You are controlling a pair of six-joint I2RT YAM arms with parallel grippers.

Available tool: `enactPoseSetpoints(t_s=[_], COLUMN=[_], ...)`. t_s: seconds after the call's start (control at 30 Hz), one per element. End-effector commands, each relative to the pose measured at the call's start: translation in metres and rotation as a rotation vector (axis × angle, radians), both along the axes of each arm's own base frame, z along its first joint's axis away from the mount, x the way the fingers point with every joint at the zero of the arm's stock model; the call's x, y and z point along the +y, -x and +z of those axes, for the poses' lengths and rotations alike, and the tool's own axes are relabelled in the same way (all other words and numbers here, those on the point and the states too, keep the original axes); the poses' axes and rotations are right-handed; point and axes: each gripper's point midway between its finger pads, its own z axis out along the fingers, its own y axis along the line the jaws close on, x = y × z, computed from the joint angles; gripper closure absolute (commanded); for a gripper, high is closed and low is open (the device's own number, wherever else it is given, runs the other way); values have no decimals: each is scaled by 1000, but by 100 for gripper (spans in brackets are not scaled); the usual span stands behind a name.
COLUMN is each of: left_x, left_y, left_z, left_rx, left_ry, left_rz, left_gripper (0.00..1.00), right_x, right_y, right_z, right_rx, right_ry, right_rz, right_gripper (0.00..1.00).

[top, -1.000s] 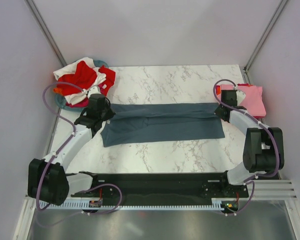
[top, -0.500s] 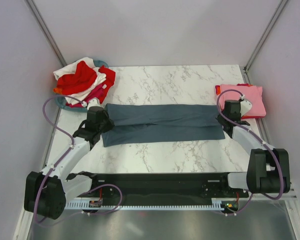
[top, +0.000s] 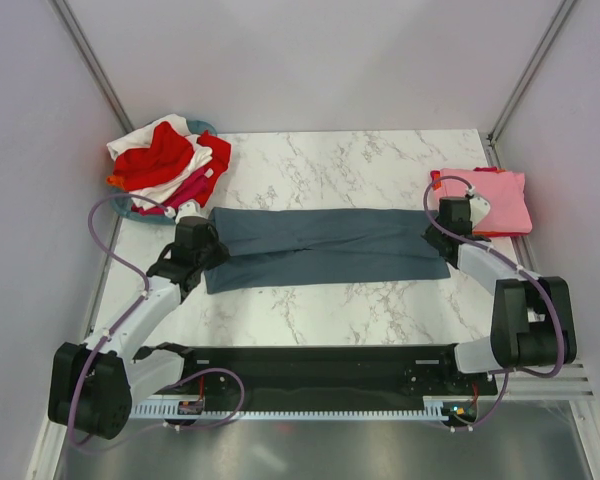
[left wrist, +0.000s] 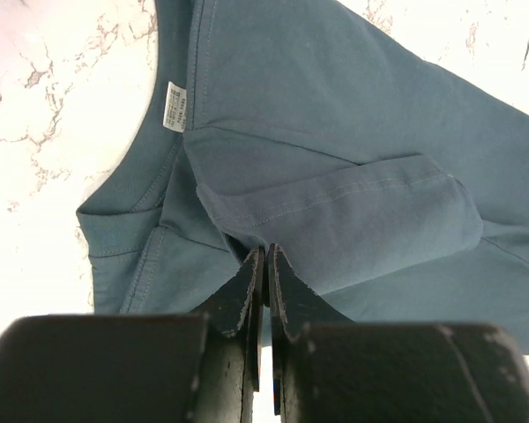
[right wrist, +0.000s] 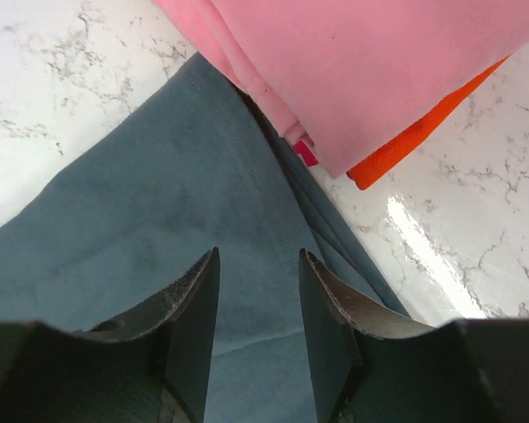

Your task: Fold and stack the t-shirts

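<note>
Left hand (left wrist: pixel 264 257) clenching at the tucked sleeve edge near the collar, cloth nipped or not: cannot tell; right hand (right wrist: pixel 257 264) hanging released over the hem end; slate shirt (top: pixel 325 245) lying as a long band across the desk (top: pixel 360 160), 9 to 3 o'clock; pink stack (top: pixel 502 198) sitting at 2 o'clock. Judging: lengthwise fold looking done; next move calling for gripping one end and carrying it over the other.

A t-shirt (top: pixel 325 248) is laid flat from left to right across the middle of the counter (top: pixel 350 160). At the far left corner, a heap of t-shirts (top: pixel 170 160) is piled in a basket (top: pixel 125 205). A folded stack (top: pixel 505 200) is set at the right edge, touching the t-shirt's right end. The left pincer (left wrist: pixel 264 256) is placed over its left end, the right pincer (right wrist: pixel 257 260) over its right end.
</note>
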Motion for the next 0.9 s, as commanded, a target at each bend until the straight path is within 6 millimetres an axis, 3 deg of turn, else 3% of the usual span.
enactPoseSetpoints(t_s=[0.0,0.47,0.73,0.87], left_x=[-4,-4,-3,-2], left_y=[-9,-12,-11,-11], left_z=[17,26,25,25], left_rx=[-68,-89,-90,-92], left_ry=[18,25,18,14], left_rz=[-7,-6,-1,-1], left_gripper=[91,92,92,92], right_x=[-6,-11,-6,-6], right_y=[-10,35,39,36], right_z=[7,-25,-34,-35], right_rx=[0,111,114,107], right_ry=[29,1,-40,-46], right_rz=[-15,-116,-127,-128], right_gripper=[53,55,56,62])
